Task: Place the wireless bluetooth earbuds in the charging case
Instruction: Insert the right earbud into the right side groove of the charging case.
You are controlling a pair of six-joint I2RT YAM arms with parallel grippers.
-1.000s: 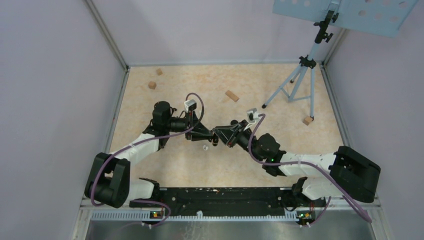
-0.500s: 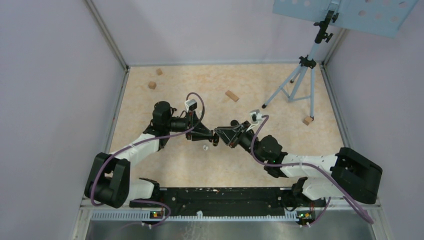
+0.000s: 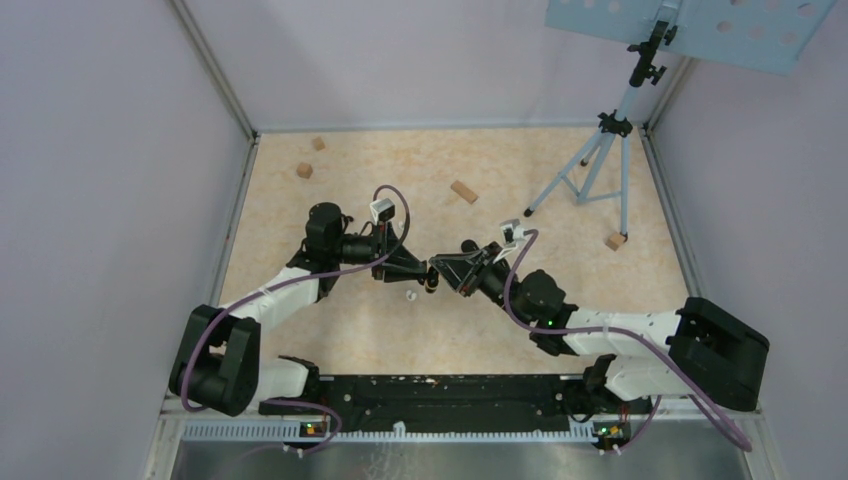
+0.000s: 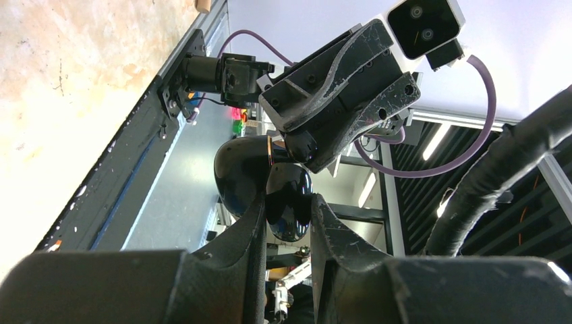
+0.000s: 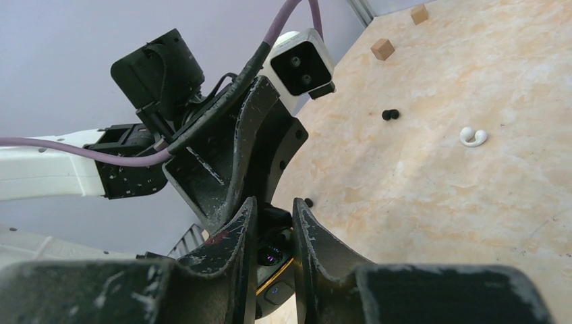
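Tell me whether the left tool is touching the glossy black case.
Touching. In the left wrist view the left tool clamps the black case, both fingers pressed against its sides with no gap.

The glossy black charging case point(image 4: 289, 202) hangs open, pinched between the left fingers point(image 4: 246, 236) — a black earbud point(image 5: 270, 254) in the right fingers point(image 5: 236, 236) sits at its gold-rimmed mouth. A white earbud point(image 5: 472, 137) and a second black earbud point(image 5: 389, 115) lie on the tabletop point(image 5: 438, 202)

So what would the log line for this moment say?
left gripper: shut on charging case | right gripper: tip at case, hold unclear | white earbud: on table
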